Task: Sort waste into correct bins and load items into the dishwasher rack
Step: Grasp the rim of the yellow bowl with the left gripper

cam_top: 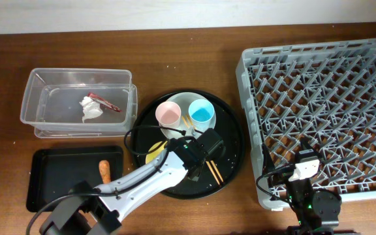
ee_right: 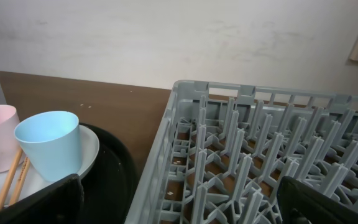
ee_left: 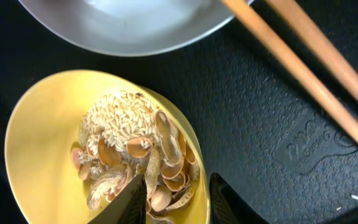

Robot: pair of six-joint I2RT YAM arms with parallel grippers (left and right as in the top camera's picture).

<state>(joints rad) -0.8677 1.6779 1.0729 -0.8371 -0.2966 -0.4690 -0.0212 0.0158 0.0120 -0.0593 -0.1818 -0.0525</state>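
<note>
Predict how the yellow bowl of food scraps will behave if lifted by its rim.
The bowl looks rigid with a thin glossy rim, so it may slip. Its scraps are piled loose near one edge; tilting would probably spill them.

soft, even light falls from above in the overhead view, leaving only faint shadows on the surface. the left wrist view is dimmer, with a pale sheen on the plate at twelve o'clock and the left fingers dark and blurred at six o'clock. the right wrist view is bright, the right fingers blurred.
</note>
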